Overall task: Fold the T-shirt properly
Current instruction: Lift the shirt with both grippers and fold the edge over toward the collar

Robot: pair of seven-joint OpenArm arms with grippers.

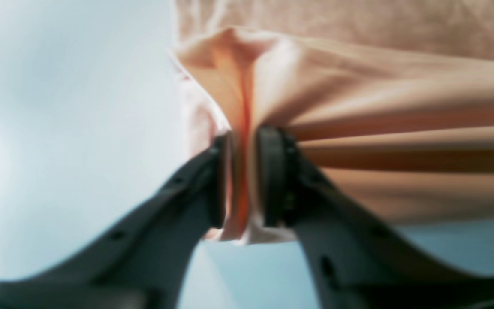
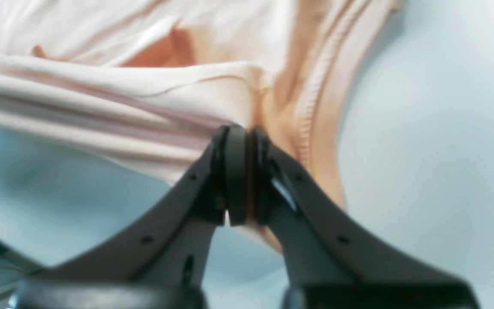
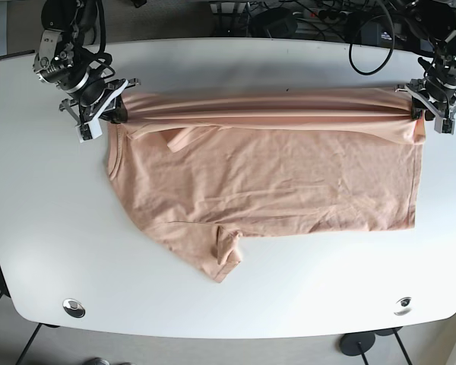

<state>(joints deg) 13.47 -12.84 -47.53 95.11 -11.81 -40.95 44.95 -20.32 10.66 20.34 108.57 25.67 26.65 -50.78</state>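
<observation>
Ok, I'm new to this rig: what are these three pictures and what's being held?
The base view looks down on a white table with a peach T-shirt spread across it. Two robot arms work at its far edge. The other two pictures come from cameras on the arms' wrists, looking along each claw. The left claw, on the right in the overhead view, is shut on bunched fabric. The right claw pinches the cloth beside a stitched hem. The edge between them is stretched taut.

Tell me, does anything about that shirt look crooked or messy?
Yes. The T-shirt is stretched between the left gripper and right gripper, but one sleeve sticks out crumpled at the near edge, and the other sleeve lies flipped over the body.
</observation>
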